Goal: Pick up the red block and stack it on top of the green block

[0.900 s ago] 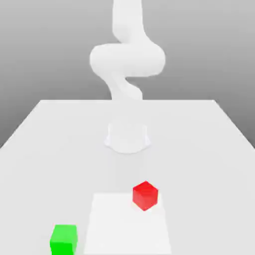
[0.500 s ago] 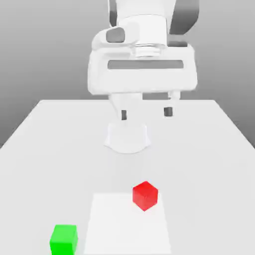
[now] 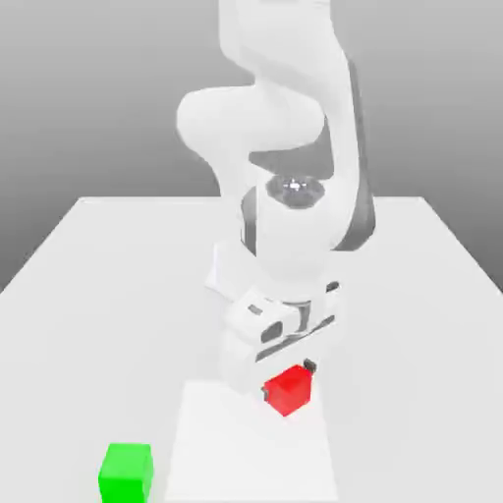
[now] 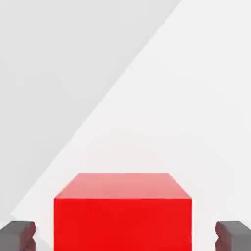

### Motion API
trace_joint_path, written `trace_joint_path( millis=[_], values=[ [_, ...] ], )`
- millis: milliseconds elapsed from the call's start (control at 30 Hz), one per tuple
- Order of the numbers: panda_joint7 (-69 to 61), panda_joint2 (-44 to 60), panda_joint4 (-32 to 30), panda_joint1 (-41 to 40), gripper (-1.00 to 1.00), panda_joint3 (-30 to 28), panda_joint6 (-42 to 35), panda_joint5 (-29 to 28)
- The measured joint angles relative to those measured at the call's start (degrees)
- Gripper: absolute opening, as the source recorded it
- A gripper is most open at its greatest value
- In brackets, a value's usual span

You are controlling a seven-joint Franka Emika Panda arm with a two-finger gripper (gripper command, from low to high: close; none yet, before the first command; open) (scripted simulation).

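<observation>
The red block point(image 3: 290, 391) rests on the table, at the far edge of a paler square patch. My gripper point(image 3: 288, 381) has come down over it, and a dark fingertip shows at each side of the block. In the hand view the red block point(image 4: 122, 213) sits between the two fingers point(image 4: 18, 234), with a clear gap on each side, so my gripper point(image 4: 125, 235) is open around it and touches nothing. The green block point(image 3: 126, 473) stands apart on the table, toward the exterior view's left and nearer the camera.
A pale square patch point(image 3: 251, 457) marks the grey table point(image 3: 88, 295) under and in front of the red block. The arm's round base point(image 3: 228, 280) stands behind the hand.
The hand has come down from high above the table to the red block, and its fingers now straddle it. Neither block has moved.
</observation>
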Motion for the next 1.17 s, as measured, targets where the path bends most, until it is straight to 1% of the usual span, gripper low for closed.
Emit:
trace_joint_path(
  millis=[167,433,600,867,933,1033,1067,1167],
  values=[
    [0.15,-0.09,-0.02,-0.12,-1.0,0.07,-0.14,-0.19],
    [2.76,-14.23,-1.42,-0.58,-1.0,-1.24,-12.87,-3.57],
    [5.3,-10.94,7.42,-6.37,-1.0,-4.85,-18.62,-3.25],
    [8.14,-2.71,23.96,-14.92,-1.0,-9.59,-26.97,0.02],
    [7.59,0.57,25.74,-15.85,-1.0,-9.67,-25.49,1.49],
    [6.05,6.52,26.52,-17.11,-1.0,-8.36,-20.45,3.89],
    [5.76,7.54,26.61,-17.38,1.0,-8.05,-19.52,4.3],
    [5.76,7.54,26.61,-17.38,1.0,-8.05,-19.52,4.3]
  ],
)
